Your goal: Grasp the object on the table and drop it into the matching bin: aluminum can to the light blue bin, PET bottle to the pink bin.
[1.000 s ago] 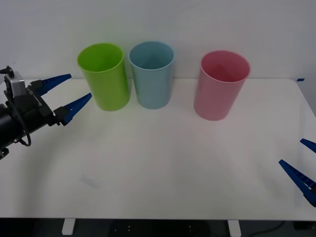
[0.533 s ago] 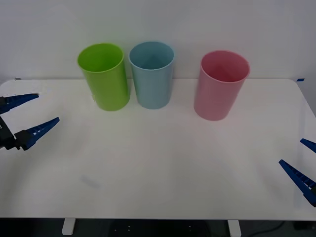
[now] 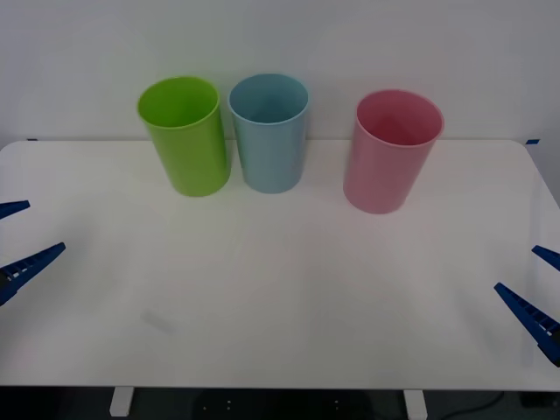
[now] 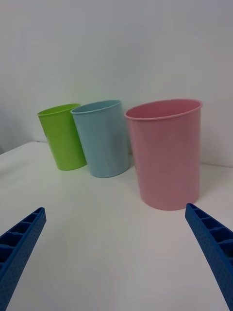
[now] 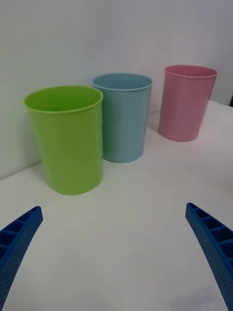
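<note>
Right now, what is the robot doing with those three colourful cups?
It isn't holding anything. The left pincer is open at the left edge of the white table, and the right pincer is open at the right edge. At the back stand the lime green bin, the light blue bin close beside it, and the pink bin a bit apart. No can or bottle lies on the table, so there is nothing to sort just now.

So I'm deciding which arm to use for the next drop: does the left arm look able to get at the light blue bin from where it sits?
Probably yes. The left gripper sits open at the table's left edge, with bare tabletop up to the light blue bin. The lime green bin stands close beside it on that side, so going in from above looks safest.
</note>
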Tool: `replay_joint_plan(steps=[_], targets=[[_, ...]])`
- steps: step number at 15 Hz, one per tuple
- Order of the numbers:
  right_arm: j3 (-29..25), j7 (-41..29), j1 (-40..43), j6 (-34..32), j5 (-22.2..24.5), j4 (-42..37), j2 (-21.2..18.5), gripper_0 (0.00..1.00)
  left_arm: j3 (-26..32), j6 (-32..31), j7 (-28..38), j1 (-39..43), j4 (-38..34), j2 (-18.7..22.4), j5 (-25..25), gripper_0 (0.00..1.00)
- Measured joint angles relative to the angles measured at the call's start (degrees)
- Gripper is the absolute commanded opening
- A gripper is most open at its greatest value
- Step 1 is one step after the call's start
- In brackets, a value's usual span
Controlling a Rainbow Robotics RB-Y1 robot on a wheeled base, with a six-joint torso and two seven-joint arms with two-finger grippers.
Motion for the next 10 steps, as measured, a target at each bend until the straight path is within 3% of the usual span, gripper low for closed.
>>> replay_joint_plan(steps=[5,10], targets=[[0.0,0.0,0.0,0.0,0.0,0.0,0.0,1.0,0.93,0.06,1.03,3.5,0.02,-0.06,3.64,1.0],[0.0,0.0,0.0,0.0,0.0,0.0,0.0,1.0,0.4,0.07,1.56,4.12,0.07,0.0,3.89,1.0]])
